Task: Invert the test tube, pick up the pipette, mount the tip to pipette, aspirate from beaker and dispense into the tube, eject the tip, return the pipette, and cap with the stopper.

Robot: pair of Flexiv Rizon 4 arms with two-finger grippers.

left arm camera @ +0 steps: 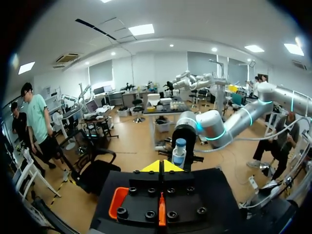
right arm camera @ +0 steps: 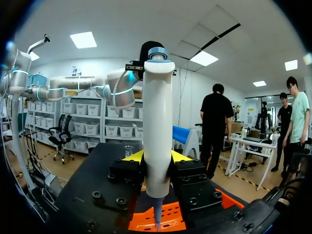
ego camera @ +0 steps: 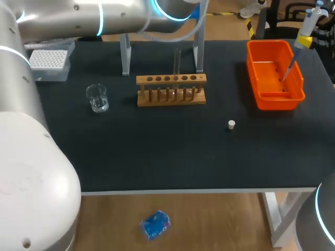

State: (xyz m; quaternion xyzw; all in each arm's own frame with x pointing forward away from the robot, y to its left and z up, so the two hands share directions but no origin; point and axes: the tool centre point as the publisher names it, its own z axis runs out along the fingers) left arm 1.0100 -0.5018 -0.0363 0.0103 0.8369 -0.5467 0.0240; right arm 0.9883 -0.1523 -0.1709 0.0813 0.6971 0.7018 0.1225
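Read this as the eject-tip step. The right tool (right arm camera: 157,158) was clamped on the pipette (ego camera: 308,29), a yellow finger against the body on each side. It held the pipette slanted at upper right of the head frame, with the thin tip (ego camera: 287,72) pointing down into the orange bin (ego camera: 277,102). In the right wrist view the tip end hung under the tool, low over the bin floor; I couldn't tell if it touched. The tip looked mounted, so ejection was not yet done. Next move, my guess: fire the ejector with the tip kept over the bin's inside so it drops in and not on the rim. After that the pipette goes to the grey-blue stand (ego camera: 125,55) at top centre behind the rack, presumably its holder. What presses the ejector wasn't obvious. The left tool (left arm camera: 162,166) had its yellow tips closed together on nothing, with the pipette's blue top just ahead of it and the bin below, so it's plausibly the presser. The test tube (ego camera: 177,61) stood upright in the wooden rack (ego camera: 171,97) at frame centre, well apart from the pipette; I couldn't tell if it held liquid. The stopper (ego camera: 231,124) lay loose on the tabletop (ego camera: 172,157) right of centre, between rack and bin, just below their level. The beaker (ego camera: 97,98) sat left of the rack and the tip box (ego camera: 49,60) at upper left.
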